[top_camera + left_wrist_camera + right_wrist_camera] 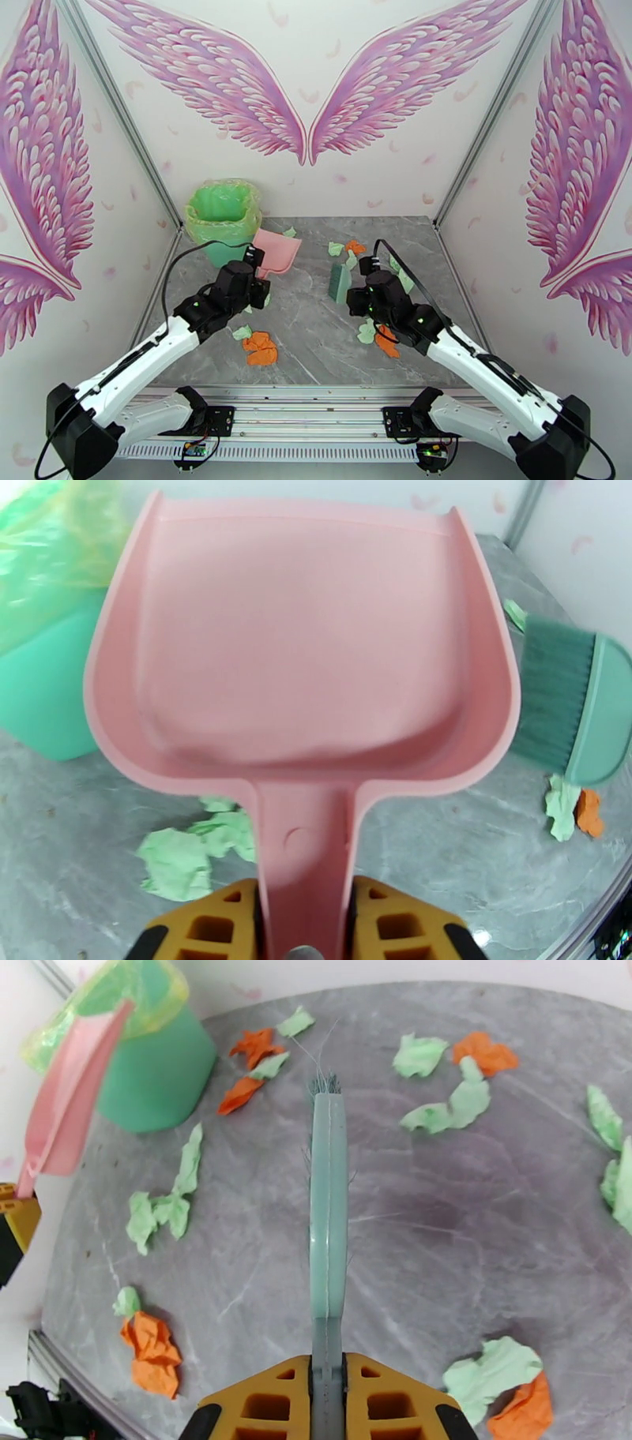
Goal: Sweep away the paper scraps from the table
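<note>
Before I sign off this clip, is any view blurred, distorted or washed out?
Top external: sharp and evenly lit, no glare. Left wrist: the dustpan is close and soft, the bin blurred and washed out at top. Right wrist: paper scraps crisp, but the table edge bows from lens distortion.

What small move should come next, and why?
Probably lower the dustpan until its front edge rests on the table, near the paper scraps. The left fingers grip its handle, the right fingers grip the brush, and the pan is empty while scraps lie loose on the table.
</note>
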Robot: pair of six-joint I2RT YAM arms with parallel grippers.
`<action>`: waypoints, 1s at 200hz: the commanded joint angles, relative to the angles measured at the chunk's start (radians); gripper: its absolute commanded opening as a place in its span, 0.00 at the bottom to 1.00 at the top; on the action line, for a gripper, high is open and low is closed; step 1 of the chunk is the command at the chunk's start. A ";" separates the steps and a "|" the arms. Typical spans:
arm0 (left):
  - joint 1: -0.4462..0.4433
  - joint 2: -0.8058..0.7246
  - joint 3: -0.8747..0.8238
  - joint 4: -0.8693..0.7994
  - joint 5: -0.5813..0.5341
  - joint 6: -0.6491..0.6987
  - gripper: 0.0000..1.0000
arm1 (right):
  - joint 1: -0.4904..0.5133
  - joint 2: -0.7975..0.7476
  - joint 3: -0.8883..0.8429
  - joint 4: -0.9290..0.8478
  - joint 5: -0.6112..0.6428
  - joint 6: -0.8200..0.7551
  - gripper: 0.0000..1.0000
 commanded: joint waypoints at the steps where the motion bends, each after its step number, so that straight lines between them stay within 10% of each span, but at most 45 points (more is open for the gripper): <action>1: 0.041 -0.052 0.019 -0.135 -0.055 -0.026 0.00 | 0.000 0.084 0.057 0.066 -0.218 0.070 0.00; 82: 0.106 -0.179 -0.033 -0.171 -0.017 -0.047 0.00 | 0.068 0.585 0.410 0.334 -0.577 0.319 0.00; 200: 0.115 -0.179 -0.050 -0.139 0.036 -0.039 0.00 | 0.108 1.110 0.849 0.128 -0.625 0.353 0.00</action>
